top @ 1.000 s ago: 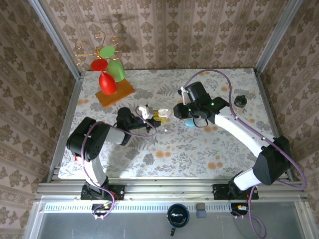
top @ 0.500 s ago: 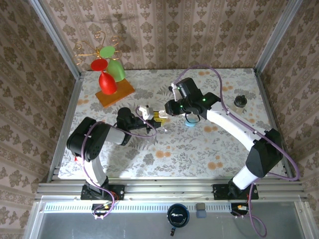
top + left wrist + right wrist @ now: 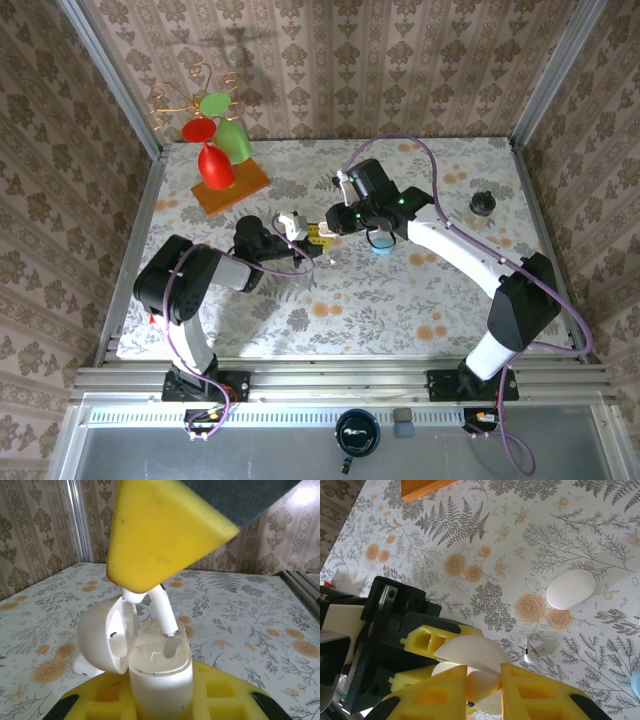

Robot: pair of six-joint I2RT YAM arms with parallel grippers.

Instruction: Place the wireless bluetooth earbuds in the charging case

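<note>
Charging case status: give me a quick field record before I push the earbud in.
case: white pebble-shaped plastic charging case, lid open, held by left gripper
held earbud: white plastic earbud in right gripper, stem tip at the case opening
loose earbud: second white earbud lying on floral table
other case: closed white oval case on table

Your left arm (image 3: 215, 270) lies low, forearm reaching rightward, the left gripper (image 3: 316, 238) clamped on the charging case (image 3: 161, 675). Your right arm (image 3: 450, 245) arcs leftward, wrist tipped down, the right gripper (image 3: 334, 224) pinching an earbud (image 3: 164, 612) just above.
</note>
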